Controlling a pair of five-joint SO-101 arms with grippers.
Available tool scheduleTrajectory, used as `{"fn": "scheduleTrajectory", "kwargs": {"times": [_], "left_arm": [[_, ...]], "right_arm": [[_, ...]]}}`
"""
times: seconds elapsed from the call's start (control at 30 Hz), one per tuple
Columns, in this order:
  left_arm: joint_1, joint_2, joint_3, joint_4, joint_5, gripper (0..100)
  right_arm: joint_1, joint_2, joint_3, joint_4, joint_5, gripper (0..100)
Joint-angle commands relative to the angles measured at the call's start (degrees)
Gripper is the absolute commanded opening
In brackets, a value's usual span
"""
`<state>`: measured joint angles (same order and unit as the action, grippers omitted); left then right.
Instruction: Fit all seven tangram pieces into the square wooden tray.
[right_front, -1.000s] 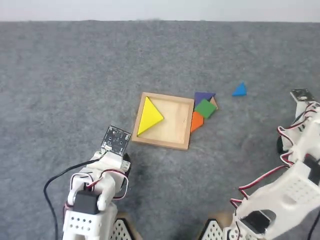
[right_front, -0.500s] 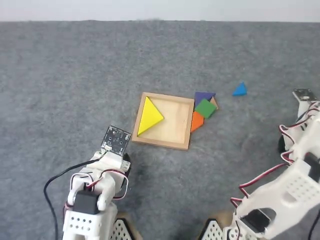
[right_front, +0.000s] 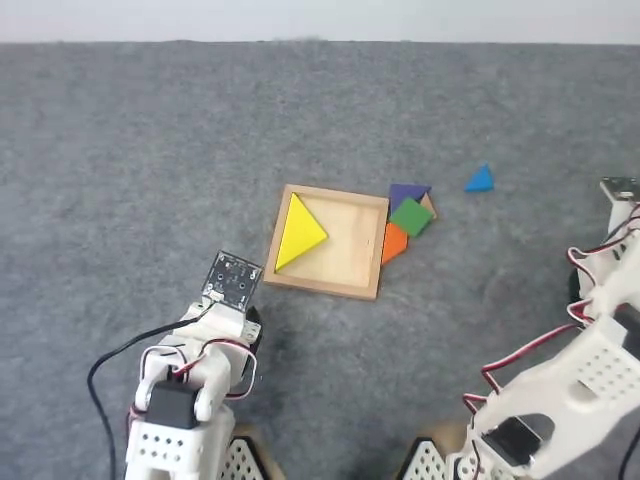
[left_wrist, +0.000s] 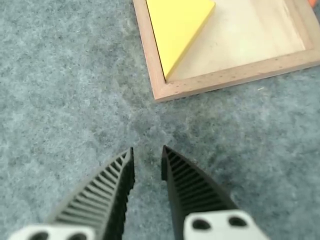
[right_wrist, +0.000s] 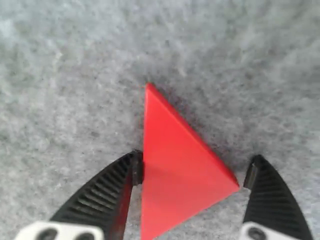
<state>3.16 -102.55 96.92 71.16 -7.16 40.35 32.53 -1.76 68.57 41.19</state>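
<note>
Straddling the red triangle (right_wrist: 175, 170), right end effector (right_wrist: 194, 167) gapes wide.

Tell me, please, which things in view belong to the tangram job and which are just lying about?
Belong to the job: wooden tray; yellow triangle inside it; purple piece, green piece, orange piece, pale piece beside it; blue triangle apart; red triangle.
Not part of it: grey mat underneath; white wall behind.

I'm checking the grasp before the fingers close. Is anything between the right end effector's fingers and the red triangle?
Nothing visible. The red triangle lies on the grey carpet between the open fingers of the right end effector, with one finger at its edge.
</note>
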Motion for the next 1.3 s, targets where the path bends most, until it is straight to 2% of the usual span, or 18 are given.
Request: {"fn": "scheduleTrajectory", "kwargs": {"times": [0.0, 0.13, 0.43, 0.6, 0.73, 0.87, 1.1, 1.27], "left_arm": [[0.09, -0.09, -0.4, 0.26, 0.35, 9], [0.09, -0.09, -0.4, 0.26, 0.35, 9], [0.09, -0.09, -0.4, 0.26, 0.35, 9], [0.09, -0.09, -0.4, 0.26, 0.35, 9], [0.09, -0.09, -0.4, 0.26, 0.35, 9], [0.09, -0.09, -0.4, 0.26, 0.35, 9], [0.09, -0.09, -0.4, 0.26, 0.35, 9], [0.09, -0.09, -0.4, 0.26, 0.35, 9]], "right_arm": [[5.49, 4.35, 0.26, -0.31, 0.62, 31.4], [6.81, 3.91, 1.67, -0.31, 0.62, 26.2], [9.19, 3.56, 0.7, 1.71, 0.88, 27.9], [10.86, -2.42, 0.26, 4.26, 1.05, 40.4], [12.62, -7.96, 0.35, 7.6, 1.85, 36.8], [13.93, -7.96, 2.46, 5.85, 1.49, 35.1], [11.65, -3.47, 3.87, -0.92, 2.55, 35.3], [6.64, -5.41, 0.62, 2.24, 9.14, 35.4]]}}
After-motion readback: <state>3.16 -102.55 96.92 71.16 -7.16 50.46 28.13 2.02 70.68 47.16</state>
